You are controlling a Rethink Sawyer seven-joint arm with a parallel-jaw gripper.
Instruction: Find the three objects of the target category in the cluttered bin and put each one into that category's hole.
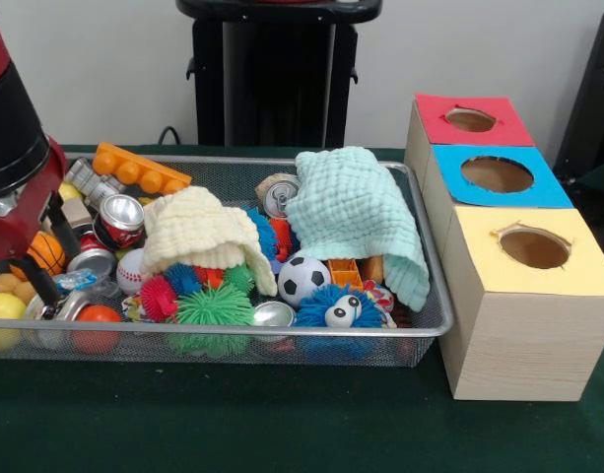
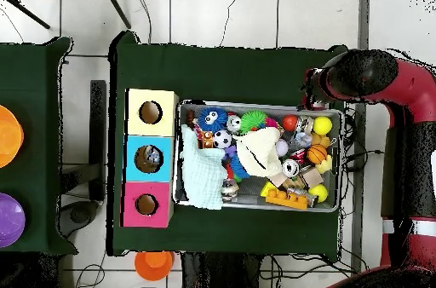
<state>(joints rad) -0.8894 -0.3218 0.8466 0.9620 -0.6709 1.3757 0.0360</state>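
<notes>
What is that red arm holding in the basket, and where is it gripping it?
Nothing. The arm reaches into the left end of the basket among balls and cans, but its gripper is wide open and empty.

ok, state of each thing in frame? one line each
mesh bin: full, cluttered
mint cloth: draped over toys, hanging over the bin's box-side rim
cream cloth: crumpled on top of toys
soda can: lying tilted
soccer ball: uncovered, at the mint cloth's edge
yellow box: nothing visible in its hole
blue box: something inside its hole
red box: contents unclear
gripper: down in the bin's end
</notes>
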